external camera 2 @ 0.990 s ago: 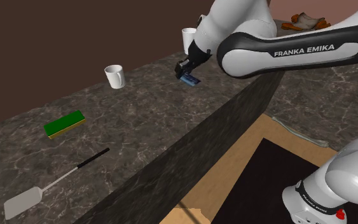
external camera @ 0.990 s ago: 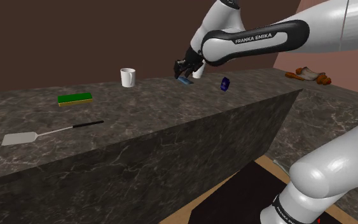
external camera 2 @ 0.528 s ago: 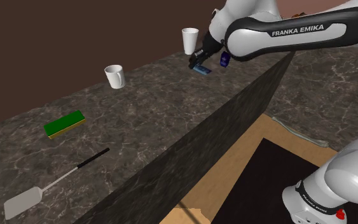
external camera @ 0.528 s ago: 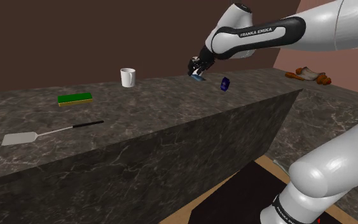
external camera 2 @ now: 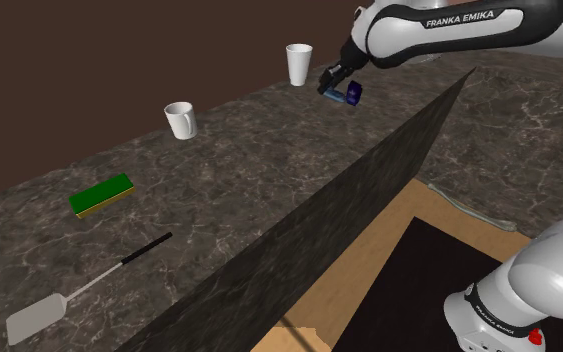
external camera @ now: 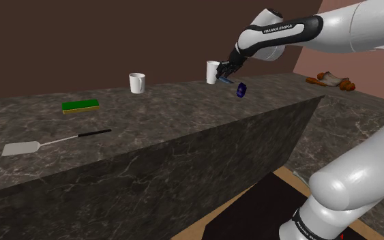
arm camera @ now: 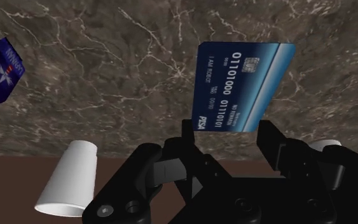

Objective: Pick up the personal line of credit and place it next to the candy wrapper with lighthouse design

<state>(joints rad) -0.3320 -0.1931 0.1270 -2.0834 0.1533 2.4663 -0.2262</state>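
Currently the black gripper (external camera: 226,70) is hanging over the far part of the dark marbled counter (external camera: 183,129). Its two fingers are pinching a blue bank card (arm camera: 238,83) by two opposite edges. The card is sticking out past the fingertips, with its printed numbers facing the wrist camera. It is hovering over the stone; whether its far edge is touching the surface cannot be told.

A small dark blue wrapper (external camera: 241,89) is lying on the counter just beside the gripper, on the side away from the white cup (external camera: 212,71). In the wrist view the card and the wrapper are sitting apart, with bare stone between them.

The white cup is standing upright close to the gripper, toward the brown back wall.

Three more items are resting well away from the gripper, along the counter on the cup's side:
- a white mug (external camera: 137,82), the nearest of them;
- a flat green block (external camera: 80,105), farther off;
- a spatula (external camera: 47,143) with a black handle, the farthest.

The white arm is reaching out over the counter — nothing but the card is touching the fingers.
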